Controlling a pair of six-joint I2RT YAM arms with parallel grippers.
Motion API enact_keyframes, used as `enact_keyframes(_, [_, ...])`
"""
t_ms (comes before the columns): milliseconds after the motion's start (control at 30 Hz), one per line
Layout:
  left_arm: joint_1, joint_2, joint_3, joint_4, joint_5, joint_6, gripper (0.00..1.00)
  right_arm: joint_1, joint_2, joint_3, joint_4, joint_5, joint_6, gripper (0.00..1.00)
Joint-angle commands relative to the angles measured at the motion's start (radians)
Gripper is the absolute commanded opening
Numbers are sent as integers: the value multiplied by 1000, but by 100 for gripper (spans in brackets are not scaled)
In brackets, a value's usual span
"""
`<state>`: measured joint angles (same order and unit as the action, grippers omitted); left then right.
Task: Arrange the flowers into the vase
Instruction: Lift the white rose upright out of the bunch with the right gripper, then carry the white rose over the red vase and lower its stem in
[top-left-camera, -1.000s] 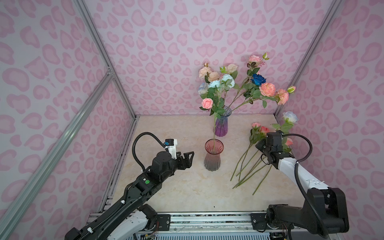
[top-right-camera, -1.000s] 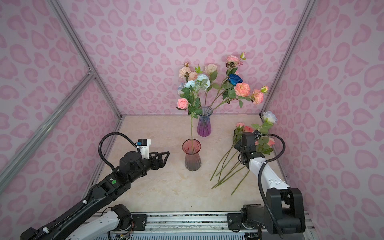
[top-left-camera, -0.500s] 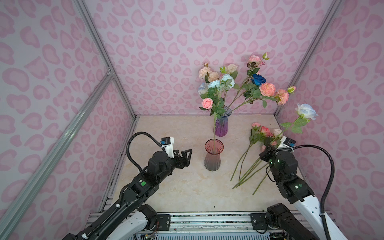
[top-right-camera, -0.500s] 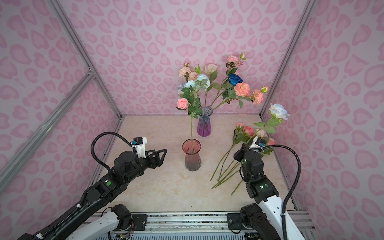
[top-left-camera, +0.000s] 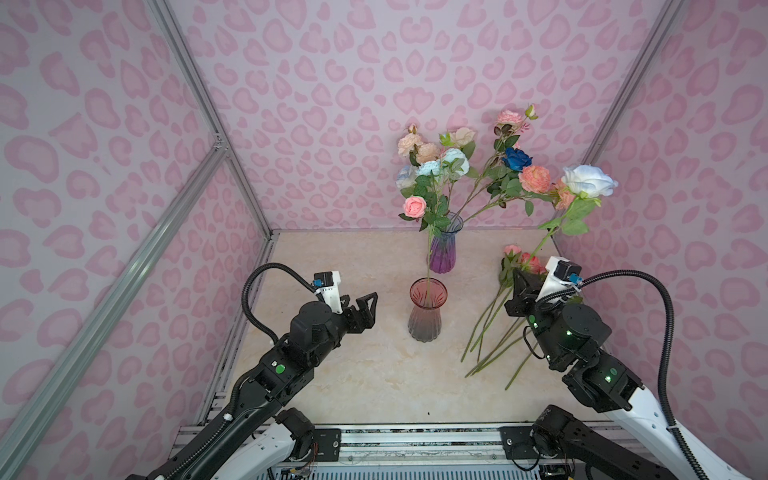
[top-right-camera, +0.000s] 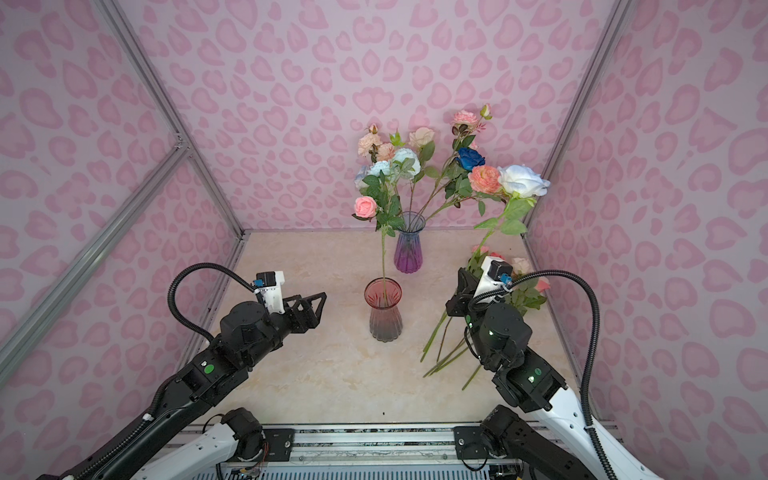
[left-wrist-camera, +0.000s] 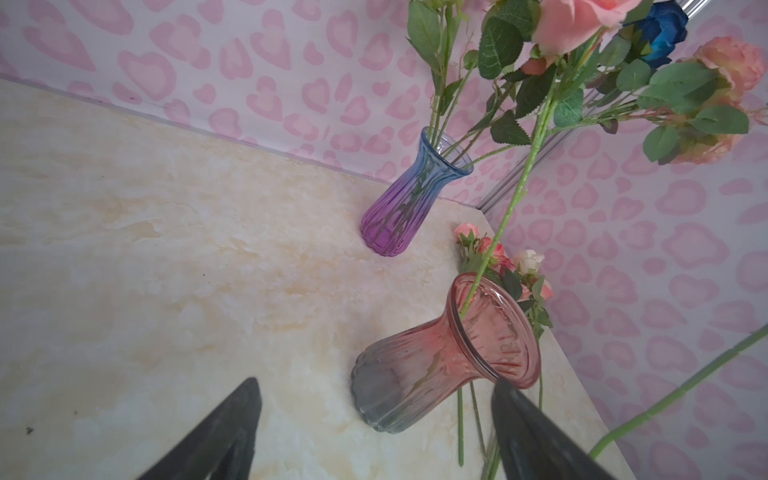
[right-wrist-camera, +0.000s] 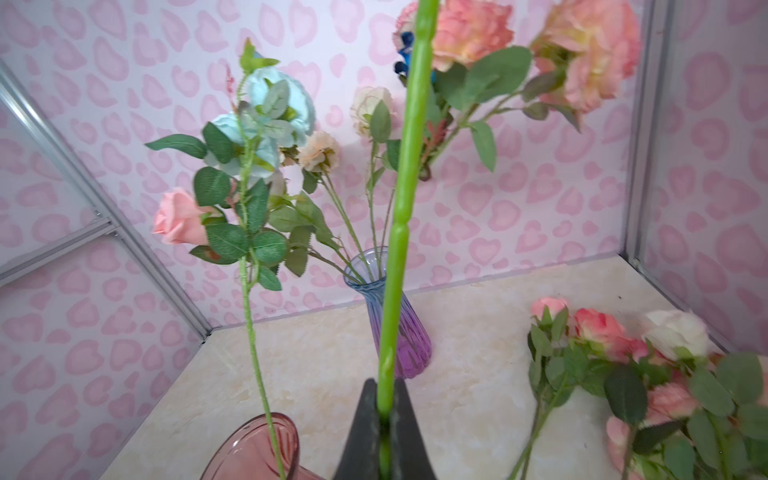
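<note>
In both top views my right gripper (top-left-camera: 518, 279) holds the white rose (top-left-camera: 588, 181) up, over loose flowers (top-left-camera: 492, 328) lying on the table (top-left-camera: 374, 374). Left wrist: left gripper (left-wrist-camera: 376, 381) gapes wide, empty, near the red vase (left-wrist-camera: 436, 365). Right wrist: jaws clamped on the rose's stem (right-wrist-camera: 399, 249).

- We see walls (top-left-camera: 332, 62) papered lilac with pink heart blotches on three sides.
- We note silver struts (top-left-camera: 192, 83) at the corners.
- Our table (top-left-camera: 353, 374) is cream marble.

The bench (top-left-camera: 353, 374) is pale and marbled. A purple vase (top-left-camera: 442, 253) and a red vase (top-left-camera: 426, 316) stand on it; loose flowers (right-wrist-camera: 598, 328) lie at its right side.
</note>
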<state>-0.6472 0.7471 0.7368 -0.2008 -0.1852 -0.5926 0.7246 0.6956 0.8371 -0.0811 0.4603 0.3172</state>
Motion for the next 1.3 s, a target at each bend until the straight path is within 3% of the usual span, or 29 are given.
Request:
enact_keyframes(0, [3, -41, 8, -73, -99, -30, 88, 63, 47, 43, 106, 51, -126, 0])
enact_keyframes(433, [3, -312, -98, -274, -256, -102, 88, 137, 289, 256, 141, -10, -189, 0])
enact_keyframes(1267, [3, -344, -168, -287, -231, -139, 89, 181, 562, 543, 155, -26, -314, 0])
